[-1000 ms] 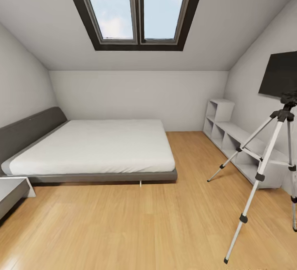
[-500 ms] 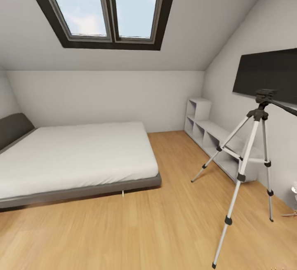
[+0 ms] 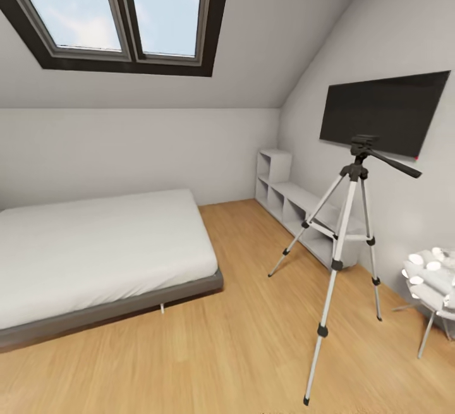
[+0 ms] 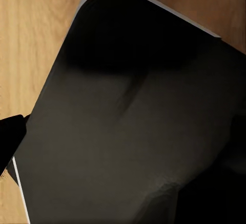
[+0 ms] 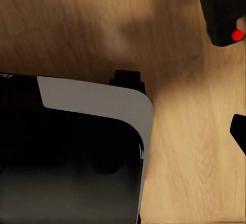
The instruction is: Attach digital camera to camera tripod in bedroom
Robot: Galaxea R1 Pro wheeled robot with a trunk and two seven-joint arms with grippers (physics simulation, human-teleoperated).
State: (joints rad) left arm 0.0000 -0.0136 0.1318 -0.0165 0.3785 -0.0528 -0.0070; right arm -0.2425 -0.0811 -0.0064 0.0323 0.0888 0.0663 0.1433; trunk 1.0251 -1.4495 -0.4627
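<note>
The camera tripod [image 3: 346,237] stands upright on the wood floor [image 3: 240,338] with its black head bare, so nothing is attached yet. Just behind the tripod runs a low white shelf [image 3: 297,208]; above it hangs the TV [image 3: 382,110], and the bed [image 3: 95,249] lies well off to its side. In the right wrist view the digital camera [image 5: 224,9] (red dot showing) sits at the frame's edge; whether either claw is spread or pinching it, I cannot tell. Approach and mounting remain.

A skylight [image 3: 117,12] in the sloped ceiling shows blue sky. A grey bed [image 3: 95,256] stands on the light wood floor [image 3: 240,338]. White cube shelving [image 3: 284,202] lines the pale wall under a television [image 3: 382,110]; what seems a white lamp [image 3: 433,278] stands near it.
</note>
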